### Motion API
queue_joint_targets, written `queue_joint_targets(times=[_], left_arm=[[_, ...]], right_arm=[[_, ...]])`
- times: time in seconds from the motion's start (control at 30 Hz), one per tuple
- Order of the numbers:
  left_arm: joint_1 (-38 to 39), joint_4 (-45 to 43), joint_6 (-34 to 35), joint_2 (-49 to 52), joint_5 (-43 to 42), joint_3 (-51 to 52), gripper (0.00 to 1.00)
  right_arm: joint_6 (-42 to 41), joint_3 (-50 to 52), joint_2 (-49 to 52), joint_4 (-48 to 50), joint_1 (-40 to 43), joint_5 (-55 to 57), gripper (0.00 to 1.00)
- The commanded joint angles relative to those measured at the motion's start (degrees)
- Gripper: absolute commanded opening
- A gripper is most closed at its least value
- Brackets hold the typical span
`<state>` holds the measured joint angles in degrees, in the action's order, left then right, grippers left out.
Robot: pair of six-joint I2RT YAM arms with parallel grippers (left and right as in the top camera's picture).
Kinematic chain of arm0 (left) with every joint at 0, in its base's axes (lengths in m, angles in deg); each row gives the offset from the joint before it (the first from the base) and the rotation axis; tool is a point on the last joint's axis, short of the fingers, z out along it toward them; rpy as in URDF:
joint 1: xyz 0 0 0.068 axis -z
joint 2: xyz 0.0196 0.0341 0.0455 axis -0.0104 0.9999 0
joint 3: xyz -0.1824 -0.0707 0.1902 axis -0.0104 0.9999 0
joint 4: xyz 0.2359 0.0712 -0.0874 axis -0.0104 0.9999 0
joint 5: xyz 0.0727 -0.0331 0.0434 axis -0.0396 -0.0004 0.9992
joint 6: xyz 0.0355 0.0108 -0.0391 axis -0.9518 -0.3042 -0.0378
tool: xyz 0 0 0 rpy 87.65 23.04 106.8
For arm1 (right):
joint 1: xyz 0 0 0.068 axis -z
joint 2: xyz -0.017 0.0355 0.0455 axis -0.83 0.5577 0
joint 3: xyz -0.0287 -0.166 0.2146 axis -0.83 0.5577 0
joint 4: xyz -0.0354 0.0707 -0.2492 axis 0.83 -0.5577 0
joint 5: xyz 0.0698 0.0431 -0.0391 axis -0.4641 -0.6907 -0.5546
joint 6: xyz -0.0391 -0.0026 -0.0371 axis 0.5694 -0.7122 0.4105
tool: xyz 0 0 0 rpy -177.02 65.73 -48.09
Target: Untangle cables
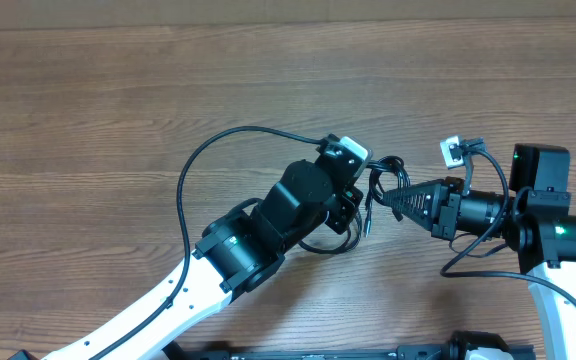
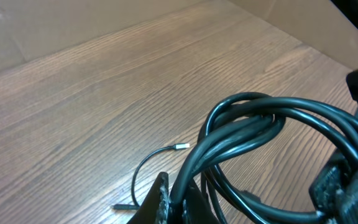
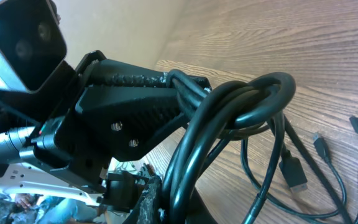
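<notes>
The cables point(image 2: 253, 127), smooth, glossy black cords bunched into a rounded loop of several strands, hang well above the table point(image 1: 118, 100) between my two grippers, near its middle. My left gripper point(image 1: 360, 190) is clamped on one side of the knot, the cords squeezed between its matte black fingers point(image 2: 158, 200). My right gripper point(image 1: 390, 198), a dark cone from overhead, pinches the same bundle from the opposite side, its tip nearly touching the left one. One thin strand point(image 2: 148, 163) curls free on the tabletop below, ending in a small silver tip point(image 2: 180, 147). More loose ends trail down beside the loop, with flat rectangular black plugs point(image 3: 297, 177) hanging in the air. The table is brown wood-grain laminate with fine streaks running along its length.
</notes>
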<state>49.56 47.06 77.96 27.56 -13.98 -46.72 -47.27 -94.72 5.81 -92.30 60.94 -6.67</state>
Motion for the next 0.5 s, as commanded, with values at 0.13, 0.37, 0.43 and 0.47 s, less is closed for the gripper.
queue_joint_targets(times=[0.13, 0.37, 0.43, 0.47], left_arm=[[-2.3, 0.2, 9.1, 0.2, 12.0, -1.2, 0.04], [-4.5, 3.3, 15.3, 0.2, 12.5, -1.2, 0.05], [-5.7, 4.9, 17.4, 0.2, 12.4, -1.2, 0.04], [-6.2, 5.7, 18.6, 0.2, 12.3, -1.2, 0.04]], right_arm=[[3.6, -0.1, -0.3, -1.9, -0.4, -2.0, 0.04], [10.1, -0.1, -0.3, -5.0, -0.4, -3.3, 0.04], [11.8, -0.1, -0.3, -5.2, -0.4, -4.8, 0.04], [12.6, -0.1, -0.3, -5.4, -0.4, -5.6, 0.04]])
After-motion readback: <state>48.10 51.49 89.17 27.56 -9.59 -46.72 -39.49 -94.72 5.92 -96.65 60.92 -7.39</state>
